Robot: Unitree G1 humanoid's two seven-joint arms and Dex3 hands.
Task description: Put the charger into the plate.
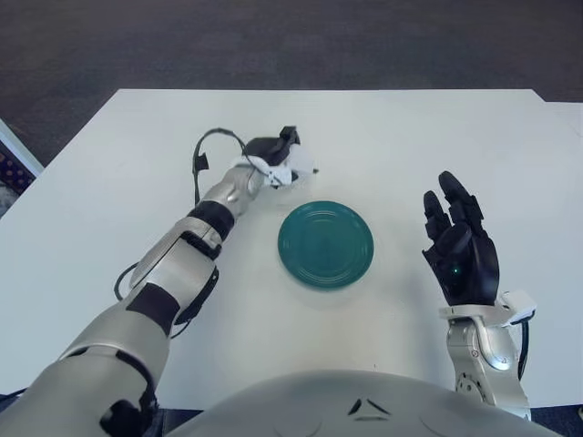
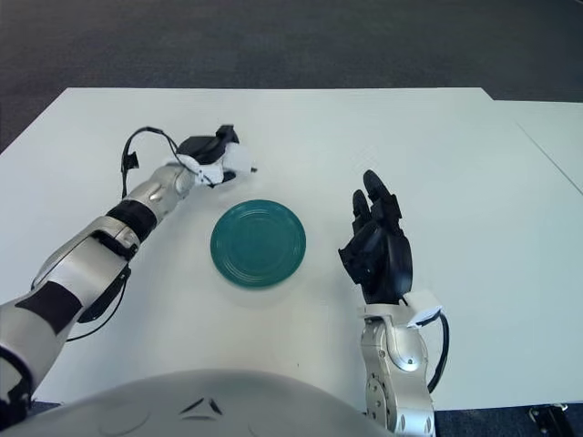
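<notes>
A round dark green plate (image 1: 325,244) lies on the white table (image 1: 401,146), in front of me. My left hand (image 1: 278,157) is up and to the left of the plate, its dark fingers curled around a small white charger (image 1: 297,169) held above the table. The charger's metal tip points right toward the plate's far side. In the right eye view the same charger (image 2: 235,164) shows beyond the plate (image 2: 258,243). My right hand (image 1: 461,249) stands to the right of the plate with its fingers spread and nothing in them.
A black cable (image 1: 202,155) loops along my left forearm, and another loop (image 1: 121,284) shows beside the upper arm. Dark carpet (image 1: 291,41) lies beyond the table's far edge. A second white surface (image 1: 567,114) adjoins at the far right.
</notes>
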